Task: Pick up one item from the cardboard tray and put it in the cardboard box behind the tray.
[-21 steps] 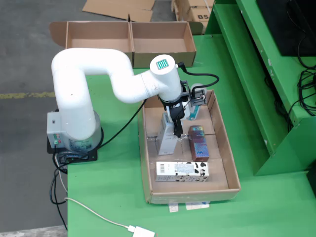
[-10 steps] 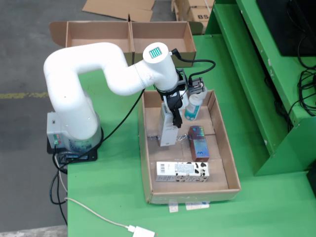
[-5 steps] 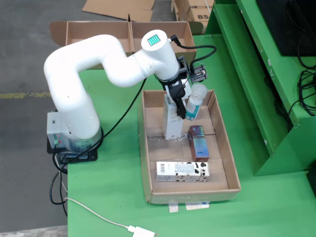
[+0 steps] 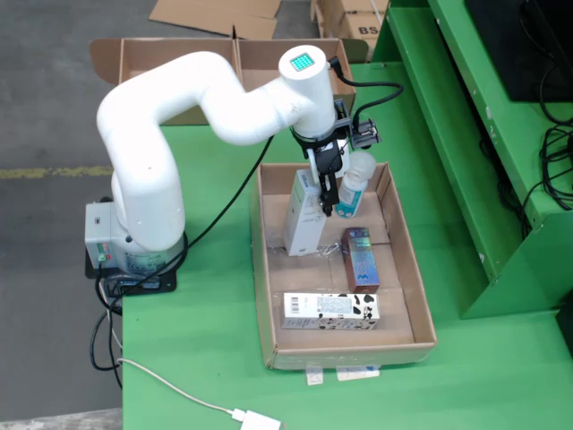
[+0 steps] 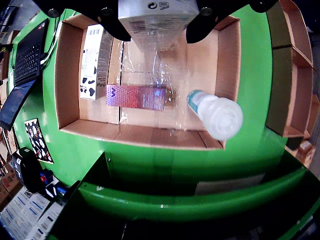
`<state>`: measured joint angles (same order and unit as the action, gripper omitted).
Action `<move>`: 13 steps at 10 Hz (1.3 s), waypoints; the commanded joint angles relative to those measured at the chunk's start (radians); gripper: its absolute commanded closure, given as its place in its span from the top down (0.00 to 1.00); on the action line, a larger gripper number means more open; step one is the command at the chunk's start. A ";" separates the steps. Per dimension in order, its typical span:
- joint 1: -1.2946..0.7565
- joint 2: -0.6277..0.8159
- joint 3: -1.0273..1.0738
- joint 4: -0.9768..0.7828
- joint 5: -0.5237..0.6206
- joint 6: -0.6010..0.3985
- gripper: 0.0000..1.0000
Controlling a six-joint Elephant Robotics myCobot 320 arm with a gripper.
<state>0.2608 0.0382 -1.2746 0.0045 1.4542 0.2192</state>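
The cardboard tray (image 4: 269, 296) lies on the green table. A tall white carton (image 4: 301, 219) stands upright in its far part. My gripper (image 4: 320, 199) comes down over the carton's top. In the wrist view the carton (image 5: 156, 17) fills the gap between the two black fingers (image 5: 112, 25), which press on its sides. I cannot tell whether it is off the tray floor. A clear bottle with a teal label (image 4: 353, 186) (image 5: 217, 114) leans at the tray's far right wall. The cardboard box (image 4: 179, 58) sits behind the tray at the table's far edge.
A shiny purple box (image 4: 361, 257) (image 5: 136, 96) lies mid-tray. A cow-patterned carton (image 4: 331, 310) (image 5: 91, 62) lies near the tray's front. The arm's base (image 4: 134, 242) stands left of the tray. A raised green shelf (image 4: 501, 134) runs along the right. A white cable (image 4: 179, 394) crosses the front.
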 commanded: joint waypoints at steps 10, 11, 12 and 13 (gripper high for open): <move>0.245 -0.226 1.275 -0.178 -0.264 -0.004 0.00; 0.299 -0.216 1.275 -0.117 -0.341 -0.018 0.00; 0.335 -0.226 1.275 -0.031 -0.416 -0.053 0.00; 0.399 -0.246 1.275 0.110 -0.546 -0.125 0.00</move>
<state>0.5138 -0.2162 -0.6411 -0.1993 1.2086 0.1993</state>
